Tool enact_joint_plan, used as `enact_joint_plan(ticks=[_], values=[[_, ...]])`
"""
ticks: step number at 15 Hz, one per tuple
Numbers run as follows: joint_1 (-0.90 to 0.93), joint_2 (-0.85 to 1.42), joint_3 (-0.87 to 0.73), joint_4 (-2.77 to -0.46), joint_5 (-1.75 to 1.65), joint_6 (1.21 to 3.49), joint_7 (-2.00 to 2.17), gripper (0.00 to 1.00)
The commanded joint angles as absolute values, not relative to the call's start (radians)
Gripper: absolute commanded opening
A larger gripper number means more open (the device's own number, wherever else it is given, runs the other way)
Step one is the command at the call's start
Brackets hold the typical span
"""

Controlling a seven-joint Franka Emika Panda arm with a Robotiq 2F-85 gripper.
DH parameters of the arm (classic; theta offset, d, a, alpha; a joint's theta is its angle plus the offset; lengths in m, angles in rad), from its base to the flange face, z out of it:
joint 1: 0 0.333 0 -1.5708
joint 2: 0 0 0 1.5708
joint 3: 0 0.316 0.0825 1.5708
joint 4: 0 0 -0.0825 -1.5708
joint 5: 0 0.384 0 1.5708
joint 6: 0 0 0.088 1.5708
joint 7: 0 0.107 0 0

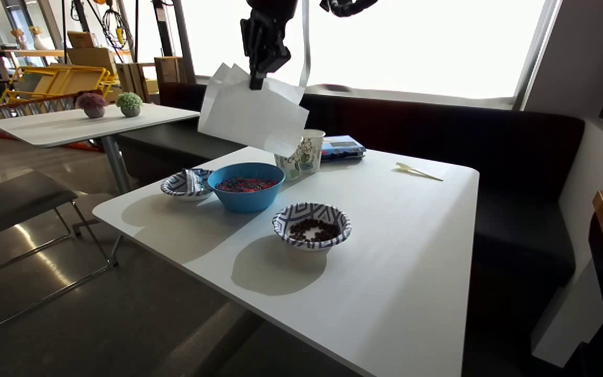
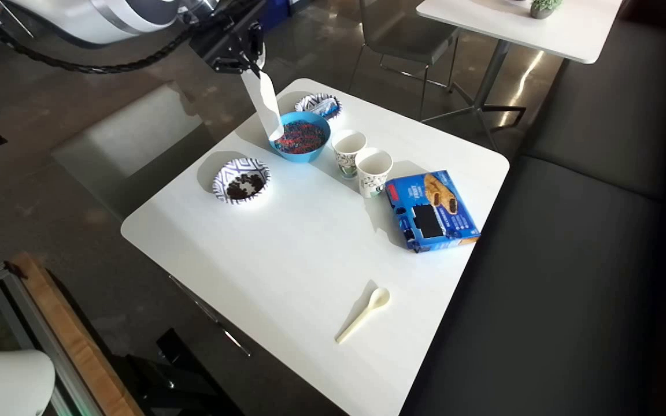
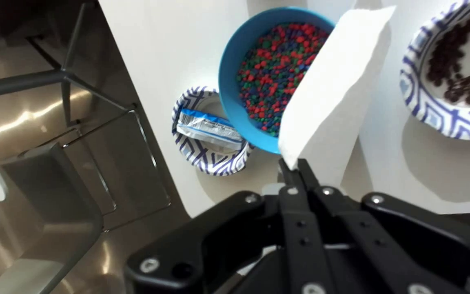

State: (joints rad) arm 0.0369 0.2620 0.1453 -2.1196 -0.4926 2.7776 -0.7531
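Paper sheet (image 1: 244, 115), white and creased, is pinched in the tool (image 3: 295, 166), whose jaws are drawn tightly together on its upper edge. It hangs below them, raised over the bench (image 2: 287, 254); its broad face shows in an exterior view, and it appears as a large white panel in the wrist view. There its long axis runs from the tool up and to the right, overlapping in view the right side of a blue bowl (image 3: 230, 77), toward a patterned bowl (image 3: 443, 120) of dark brown pieces (image 3: 443, 61). That slant out from the tool seems the relation any move turns on. The sheet looks to touch neither bowl nor bench.

Red, green and blue pellets (image 3: 276, 73) lie in the blue bowl. Just beside it, a second patterned bowl (image 3: 214, 163) holds a wrapped packet (image 3: 208, 126). Near the blue bowl, on a different side, stand two paper cups (image 2: 373, 182), next to a blue box (image 2: 440, 199); a pale spoon (image 2: 359, 320) lies well apart.
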Motion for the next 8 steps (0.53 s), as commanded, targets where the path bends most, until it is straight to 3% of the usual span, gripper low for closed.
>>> enact_joint_plan(ticks=[1,8], values=[[0.096,0.152,0.154,-2.149,-0.508,2.496,-0.741,0.0],[0.112,0.138,0.118,-2.151,-0.575,2.058,-0.75,0.0]])
